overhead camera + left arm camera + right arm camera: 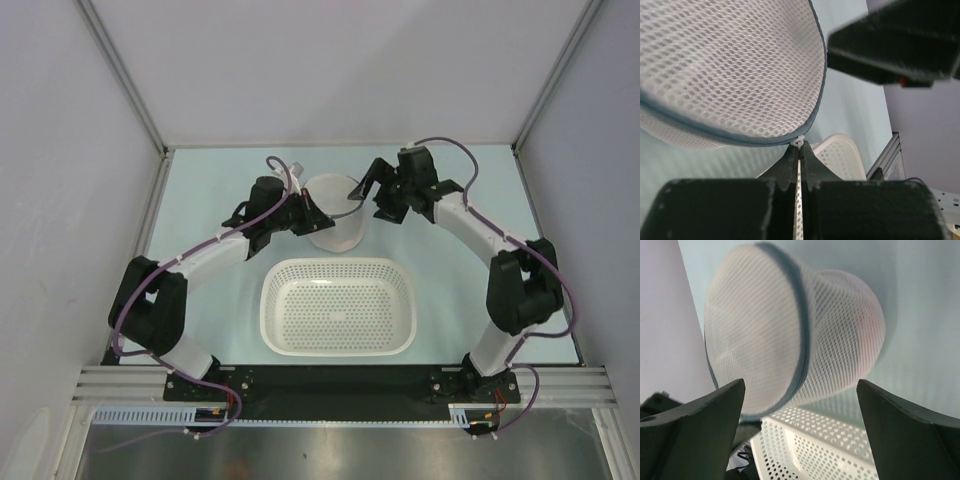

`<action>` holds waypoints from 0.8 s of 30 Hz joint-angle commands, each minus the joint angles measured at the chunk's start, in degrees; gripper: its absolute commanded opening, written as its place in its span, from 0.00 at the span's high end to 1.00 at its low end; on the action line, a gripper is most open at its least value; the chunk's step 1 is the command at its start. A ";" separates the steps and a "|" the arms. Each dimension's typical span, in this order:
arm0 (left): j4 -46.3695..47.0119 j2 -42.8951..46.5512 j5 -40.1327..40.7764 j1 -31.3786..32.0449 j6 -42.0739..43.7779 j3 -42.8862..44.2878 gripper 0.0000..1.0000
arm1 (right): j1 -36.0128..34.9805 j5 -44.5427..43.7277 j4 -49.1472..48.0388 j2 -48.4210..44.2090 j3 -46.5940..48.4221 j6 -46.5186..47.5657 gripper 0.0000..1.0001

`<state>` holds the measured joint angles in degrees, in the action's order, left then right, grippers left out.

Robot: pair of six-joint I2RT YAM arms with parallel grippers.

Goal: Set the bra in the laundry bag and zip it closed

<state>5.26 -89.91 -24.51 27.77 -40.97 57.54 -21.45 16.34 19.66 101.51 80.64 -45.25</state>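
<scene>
Basket (272,312) sits beside laundry bag (335,228), left fingers (788,169) pinched on its zip pull (799,142), right fingers (695,415) spread wide

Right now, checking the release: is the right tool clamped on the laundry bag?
No: the right tool stands wide open, with the laundry bag beyond its fingers.

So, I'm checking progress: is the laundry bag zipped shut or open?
Shut, it seems: on the laundry bag the lid sits flush, no gap along the visible zip; the far side is hidden.
</scene>
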 commanded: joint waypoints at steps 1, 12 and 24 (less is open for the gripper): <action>3.27 0.35 -1.86 0.71 -1.13 2.49 1.00 | -3.24 -5.37 -3.98 -9.04 -7.94 -5.44 0.05; 1.86 0.61 -1.15 2.20 0.01 2.31 1.00 | -7.29 -3.06 -16.84 -5.55 -12.09 -16.00 0.38; -9.47 2.63 5.35 -9.39 1.68 2.31 1.00 | 1.15 22.04 -15.95 5.88 -1.19 -0.10 1.00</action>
<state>-0.60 -89.91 -22.46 23.38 -40.53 57.98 -22.72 27.46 5.10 104.38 74.94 -52.71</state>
